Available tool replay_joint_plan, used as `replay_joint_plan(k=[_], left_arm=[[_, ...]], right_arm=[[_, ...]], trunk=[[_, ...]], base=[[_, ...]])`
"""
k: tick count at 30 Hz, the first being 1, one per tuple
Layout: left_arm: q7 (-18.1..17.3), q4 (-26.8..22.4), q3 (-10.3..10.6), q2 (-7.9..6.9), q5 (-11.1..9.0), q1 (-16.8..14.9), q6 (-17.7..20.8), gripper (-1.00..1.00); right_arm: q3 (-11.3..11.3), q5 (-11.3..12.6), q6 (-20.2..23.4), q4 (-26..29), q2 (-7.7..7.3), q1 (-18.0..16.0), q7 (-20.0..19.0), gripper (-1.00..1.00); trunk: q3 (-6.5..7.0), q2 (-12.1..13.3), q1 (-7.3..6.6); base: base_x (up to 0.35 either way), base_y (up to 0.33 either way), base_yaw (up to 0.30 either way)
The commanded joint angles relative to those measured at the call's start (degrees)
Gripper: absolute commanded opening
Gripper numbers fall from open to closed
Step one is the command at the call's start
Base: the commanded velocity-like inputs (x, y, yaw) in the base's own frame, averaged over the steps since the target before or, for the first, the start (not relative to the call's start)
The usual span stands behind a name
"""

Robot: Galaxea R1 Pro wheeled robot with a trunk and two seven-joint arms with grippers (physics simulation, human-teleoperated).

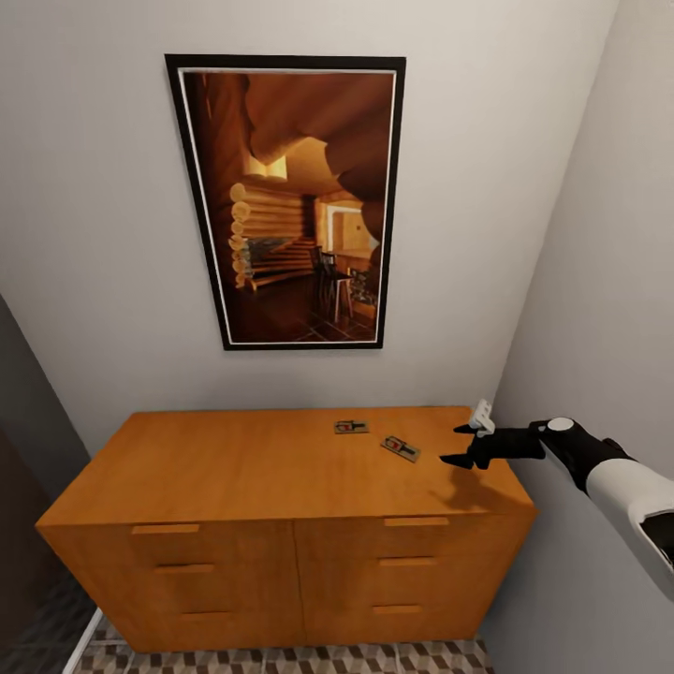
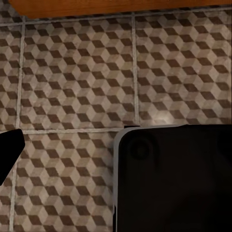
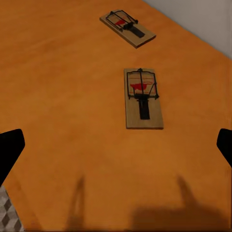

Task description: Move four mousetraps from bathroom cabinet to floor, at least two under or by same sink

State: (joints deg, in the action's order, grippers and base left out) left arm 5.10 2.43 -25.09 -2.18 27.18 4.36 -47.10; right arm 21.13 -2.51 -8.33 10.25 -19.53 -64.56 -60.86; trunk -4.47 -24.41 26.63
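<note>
Head view looks down on the cabinet [image 1: 281,496], an orange-brown chest of drawers standing against a pale wall beneath a framed picture [image 1: 290,201] of a log-cabin interior. Two mousetraps lie on its flat top, toward the robot's right and near the back edge: the nearer mousetrap [image 1: 400,448] sits turned at an angle, and the farther mousetrap [image 1: 351,427] lies just beyond it, closer to the wall; the two are near each other but apart. The right gripper [image 1: 461,445] hovers above the top's right end, just beside the nearer trap, its two black fingers spread apart with nothing between them. A strip of the bathroom floor [image 1: 281,660], with its brown, beige and white cube pattern, shows at the foot of the cabinet.

Right wrist view looks along the spread fingers, whose dark tips frame the nearer mousetrap [image 3: 143,99], lying flat with its red bait patch and black spring bar facing up. The farther mousetrap [image 3: 127,28] lies past it, set at a slant. Finger shadows fall on the wood short of the nearer trap.

Left wrist view faces the patterned floor tiles [image 2: 77,82], with the cabinet's lower edge [image 2: 116,7] along one side and a dark part of the robot's body [image 2: 174,179] in the foreground. One black fingertip [image 2: 8,150] of the left gripper shows at the edge; whether that gripper is spread or pressed together I cannot tell.
</note>
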Motion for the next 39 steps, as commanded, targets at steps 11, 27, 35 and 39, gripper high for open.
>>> replay_joint_plan(k=[11,27,35,39], left_arm=[[0.5,0.1,-0.1,-0.02,0.6,-0.1,-0.3,1.0],[0.5,0.1,-0.1,0.06,0.6,-0.1,-0.4,1.0],[0.5,0.1,-0.2,0.13,0.5,-0.1,-0.4,1.0],[0.5,0.1,-0.2,0.16,0.5,-0.1,-0.4,1.0]], right_arm=[[0.1,-0.4,-0.5,-0.3,0.9,1.3,0.0,1.0],[0.1,-0.5,-0.5,-0.3,0.98,1.5,0.0,1.0],[0.1,-0.5,-0.5,-0.3,0.98,1.5,0.0,1.0],[0.1,-0.5,-0.5,-0.3,0.98,1.5,0.0,1.0]], trunk=[[-0.11,-0.1,0.03],[-0.11,-0.1,0.03],[-0.11,-0.1,0.03],[-0.11,-0.1,0.03]], base=[[0.0,-0.07,0.0],[-0.031,0.128,0.0],[-0.082,0.195,0.0],[-0.016,0.037,0.0]])
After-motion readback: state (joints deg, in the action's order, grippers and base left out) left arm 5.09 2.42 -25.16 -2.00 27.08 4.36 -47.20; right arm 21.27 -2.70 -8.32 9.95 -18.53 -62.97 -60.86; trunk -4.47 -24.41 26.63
